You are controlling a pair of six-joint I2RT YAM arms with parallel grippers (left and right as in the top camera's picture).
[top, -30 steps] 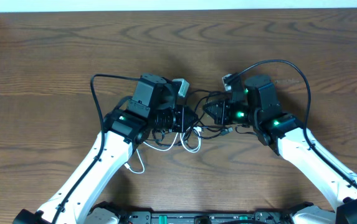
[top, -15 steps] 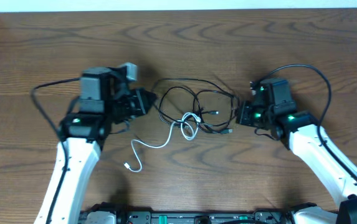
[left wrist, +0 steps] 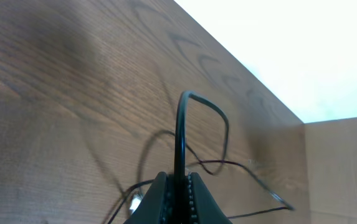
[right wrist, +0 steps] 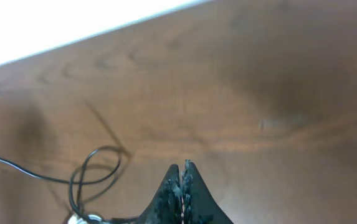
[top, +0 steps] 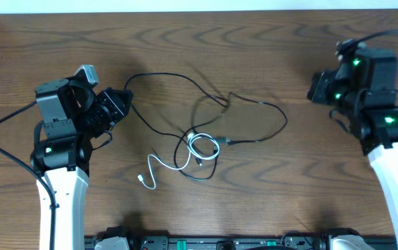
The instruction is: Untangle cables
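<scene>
The left end effector (top: 120,105) sits at the left side of the surface (top: 254,42), tilted toward the middle. It is clenched on a black cable (left wrist: 179,137). In the left wrist view the fingers (left wrist: 166,193) press together on the cord, which rises straight out from between them, bends over at the top and drops away toward the wood.

From above, that cord leaves the left end effector, arcs up and over toward the centre, then runs on to the right in a wide loop that curls back inward. More black loops cross each other around the middle of the surface, and I cannot tell from here how many separate black cords there are.

The white cable (top: 200,146) lies in the middle of that crossing, coiled in a small tight knot of loops with black cord passing through or over it. Its free tail trails down and to the left, ending in a small plug on bare wood, apart from the black loops.

The right end effector (top: 314,89) is at the far right, well apart from every cable. Its fingers (right wrist: 177,180) are pressed together with nothing between them. In its wrist view a black loop lies on the wood to the lower left, away from the fingertips.
</scene>
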